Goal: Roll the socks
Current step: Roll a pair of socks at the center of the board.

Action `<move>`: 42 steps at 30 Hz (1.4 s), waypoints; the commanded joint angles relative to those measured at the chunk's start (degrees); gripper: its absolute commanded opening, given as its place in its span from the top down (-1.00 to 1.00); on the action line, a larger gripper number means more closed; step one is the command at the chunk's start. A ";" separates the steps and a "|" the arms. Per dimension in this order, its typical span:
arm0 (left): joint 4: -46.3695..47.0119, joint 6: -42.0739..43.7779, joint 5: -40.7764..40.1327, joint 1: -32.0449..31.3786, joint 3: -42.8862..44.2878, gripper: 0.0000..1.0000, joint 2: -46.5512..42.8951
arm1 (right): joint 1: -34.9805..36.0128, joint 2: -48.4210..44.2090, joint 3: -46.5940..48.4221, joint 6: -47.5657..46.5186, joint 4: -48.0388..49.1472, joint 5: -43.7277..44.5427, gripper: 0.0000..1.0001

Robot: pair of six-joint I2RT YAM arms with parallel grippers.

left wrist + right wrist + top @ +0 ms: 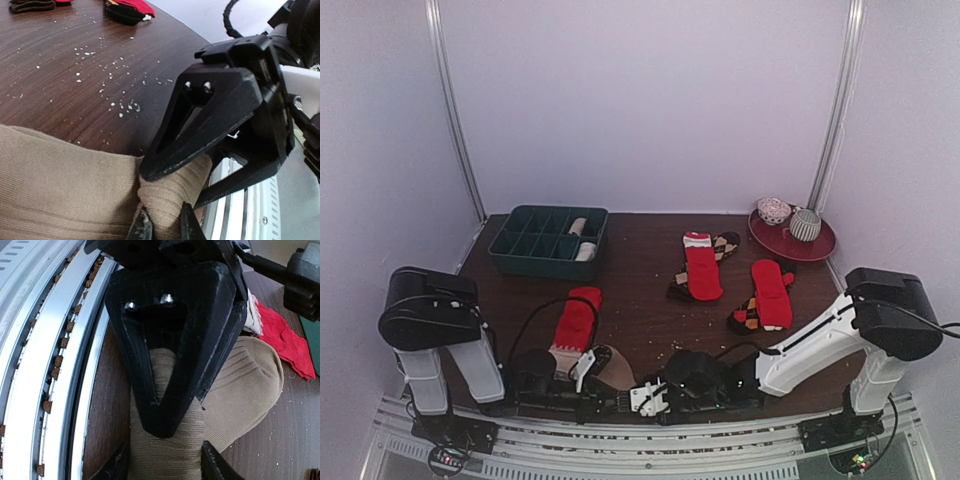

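A tan sock (pixel 617 372) lies at the table's near edge, its end bunched into a ribbed wad (pixel 172 192). My left gripper (pixel 165 227) is shut on that wad from one side. From the opposite side my right gripper (pixel 167 467) has its fingers pressed against both flanks of the same bunched tan sock (pixel 165 440). Both grippers meet nose to nose, left gripper (pixel 618 400) and right gripper (pixel 645 398). A red sock with a white end (pixel 575 325) lies just behind. Two red socks (pixel 702 268) (pixel 770 295) rest on brown diamond-patterned ones farther back.
A dark green compartment tray (pixel 520 245) at the back left holds two pale rolls. A red plate (pixel 825 245) at the back right carries two rolled bundles. White crumbs (pixel 120 102) speckle the wood. The metal rail (pixel 55 365) runs right beside the grippers.
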 commanded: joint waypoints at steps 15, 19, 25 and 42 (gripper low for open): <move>-39.10 9.56 -3.89 0.07 5.68 0.47 -19.49 | -1.94 3.69 3.93 5.23 -15.66 -1.51 0.82; -48.51 10.25 -10.50 2.80 7.63 0.56 -27.08 | -2.02 2.95 3.01 5.46 -15.99 -0.95 0.82; -48.10 8.31 -9.63 9.09 5.88 0.77 -27.01 | -1.94 1.89 2.27 6.88 -16.14 0.54 0.82; -46.77 19.70 0.88 10.96 26.83 1.00 1.20 | -0.46 -0.54 5.14 10.10 -25.56 -0.14 0.82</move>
